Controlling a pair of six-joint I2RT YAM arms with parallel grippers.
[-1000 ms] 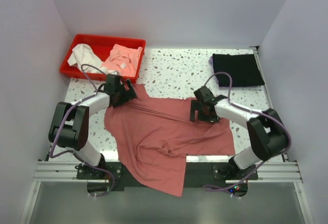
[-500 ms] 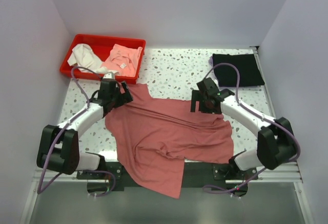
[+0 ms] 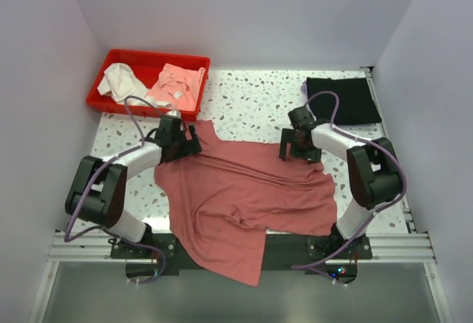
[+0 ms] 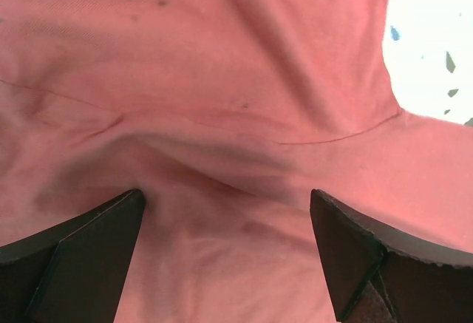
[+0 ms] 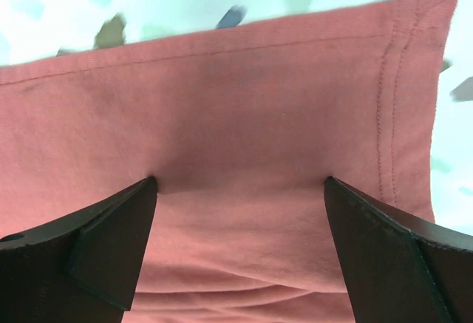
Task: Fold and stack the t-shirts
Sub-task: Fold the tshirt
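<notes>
**Both grippers wide open on the far edge of the rose-red t-shirt**

The rose-red t-shirt [image 3: 244, 197] lies unfolded and creased across the middle of the speckled table [image 3: 251, 101]. Its near portion hangs over the table's near edge between the two arm bases. Long wrinkles run across the cloth from one gripper to the other.

The left gripper [image 3: 183, 144] sits over the shirt's far left corner. In the left wrist view its jaws stand wide apart, and both fingers [image 4: 81, 256] press down onto the red cloth, which bulges up slightly between them. Nothing is pinched.

The right gripper [image 3: 295, 149] sits over the shirt's far right edge. In the right wrist view its jaws are likewise spread wide, and the fingertips [image 5: 96, 249] rest on the cloth just inside a stitched hem [image 5: 388, 94]. The cloth between them is flat and not clamped.

The black t-shirt [image 3: 341, 100] lies folded at the table's far right corner, well apart from the red one.

A red tray [image 3: 155, 55] stands at the far left, holding a white garment [image 3: 122, 80] and a pink garment [image 3: 177, 83], both crumpled.
</notes>
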